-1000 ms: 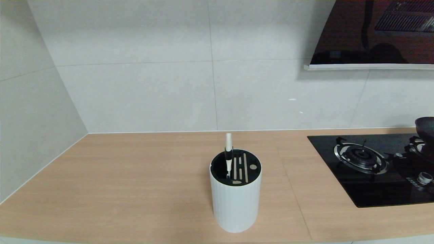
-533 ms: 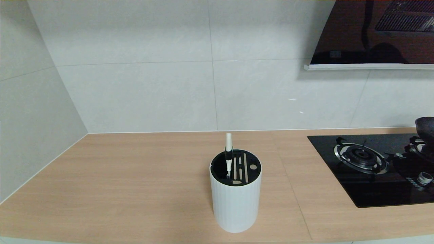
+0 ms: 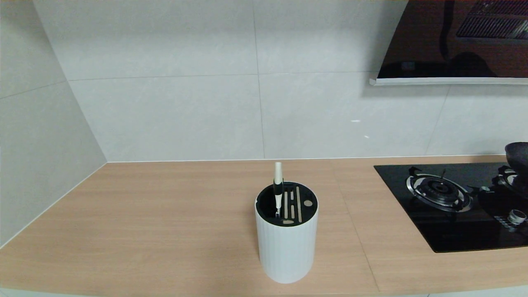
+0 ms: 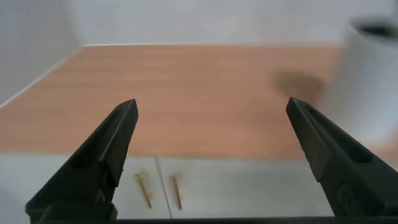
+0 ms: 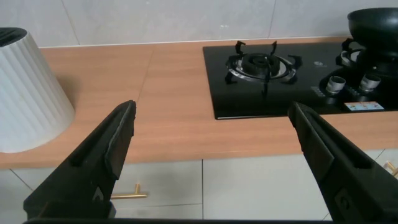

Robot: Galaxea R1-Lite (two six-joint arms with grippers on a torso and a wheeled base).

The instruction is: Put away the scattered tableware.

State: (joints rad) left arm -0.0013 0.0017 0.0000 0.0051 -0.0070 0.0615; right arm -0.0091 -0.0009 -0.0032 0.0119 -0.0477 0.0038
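With both sets of fingers spread wide and nothing between them, the left gripper [image 4: 211, 109] and right gripper [image 5: 212, 111] hang low in front of the counter edge. Dark, wedge-shaped matte plastic fingers.

Just below the left gripper: pale flat cabinet fronts with slim brass handles [image 4: 144, 190]. Ahead of both: the countertop [image 3: 165, 214], a light wood-grain laminate, smooth and flat, with a seam line.

The holder [image 3: 286, 247] stands on the counter between the two grippers, ahead of them, off to the right gripper's left and the left gripper's right. It is a white upright cylinder with fine vertical ribs on its wall and a black top insert cut with long narrow slots and round holes.

One utensil [image 3: 277, 185] stands upright in a slot in the holder. It has a slim handle with a cream tip, a black band and a pale lower part. Whether it is a knife or another tool cannot be told.

Past the right gripper, further right: a glossy black glass hob [image 3: 445, 206] with metal burner rings and knobs, and a dark rounded pot [image 3: 517, 152] at its far edge. Behind: large matte grey wall tiles [image 3: 165, 103] and a shiny dark hood [image 3: 453, 41].

Progress, as a judgement: the task looks done or nearly so, with one item slotted and both grippers free. Whether any pieces are left to put away cannot be told.
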